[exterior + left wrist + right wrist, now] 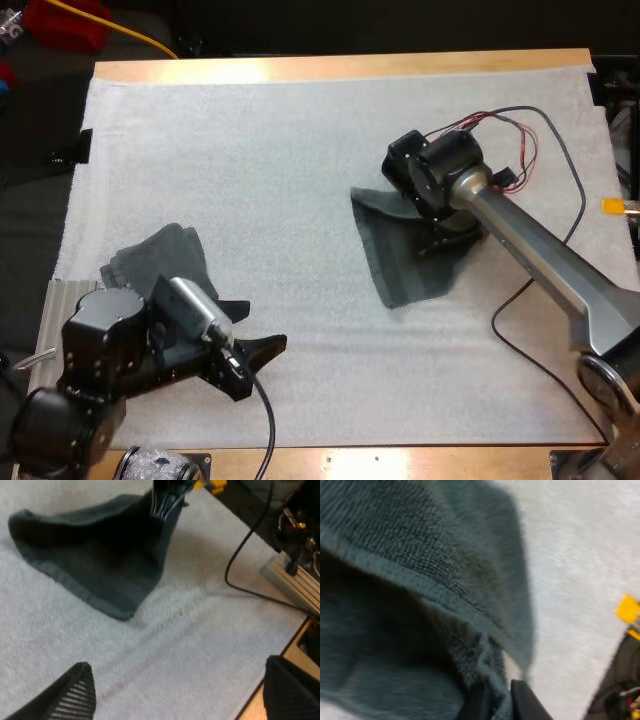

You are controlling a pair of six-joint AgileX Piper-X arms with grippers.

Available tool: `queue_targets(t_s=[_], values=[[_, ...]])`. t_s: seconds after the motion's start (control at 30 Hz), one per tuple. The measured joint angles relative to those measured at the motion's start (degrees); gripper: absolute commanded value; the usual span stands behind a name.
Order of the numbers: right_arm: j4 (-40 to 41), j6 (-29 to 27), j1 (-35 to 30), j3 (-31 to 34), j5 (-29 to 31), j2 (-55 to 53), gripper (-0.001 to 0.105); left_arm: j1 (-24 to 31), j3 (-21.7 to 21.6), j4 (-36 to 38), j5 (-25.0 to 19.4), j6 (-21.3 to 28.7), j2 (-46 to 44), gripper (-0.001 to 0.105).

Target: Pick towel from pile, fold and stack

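Observation:
A dark grey-green towel (pixel 398 258) lies partly lifted on the white mat, right of centre. My right gripper (pixel 447 234) is shut on its right edge, holding that edge up off the mat. In the right wrist view the fingers (pixel 479 702) pinch a fold of the towel (pixel 420 580) between them. In the left wrist view the towel (pixel 100 555) hangs like a tent from the right gripper (pixel 167 500). A folded towel (pixel 158 257) sits at the mat's left, just behind my left arm. My left gripper (pixel 262 326) is open over bare mat, its fingers (pixel 75 695) wide apart.
A black cable (pixel 535 350) loops over the mat near the right arm's base. An aluminium rail (pixel 295 582) and the table's wooden edge (pixel 400 462) border the mat. Bare mat (pixel 250 160) stretches across the middle and far side.

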Motion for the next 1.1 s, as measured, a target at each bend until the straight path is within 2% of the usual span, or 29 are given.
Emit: queue_targets(t_s=[0.13, 0.37, 0.53, 0.67, 0.87, 1.1], values=[[1.1, 0.0, 0.0, 0.0, 0.2, -2.2, 0.001, -1.8, 0.0, 0.2, 0.3, 0.0, 2.1, 0.068], [2.4, 0.0, 0.0, 0.3, -1.2, -4.1, 0.001, -10.9, 0.0, -0.1, 0.6, 0.0, 6.7, 0.068], [2.4, 0.0, 0.0, 6.1, -6.0, -6.6, 0.001, -18.3, 0.0, -3.1, 0.1, 0.0, 11.0, 0.068], [2.4, 0.4, -0.1, 12.1, -6.5, -8.7, 0.001, -22.6, 0.0, -5.7, -2.5, 0.0, 14.2, 0.068], [-0.4, 2.0, -0.3, 18.7, -6.6, -11.5, 0.001, -25.4, 0.0, -8.3, -3.2, 0.0, 17.6, 0.068], [-2.5, 2.1, -2.0, 19.6, -7.0, -11.6, 0.001, -25.5, 0.0, -9.9, -4.6, 0.0, 19.8, 0.068]])
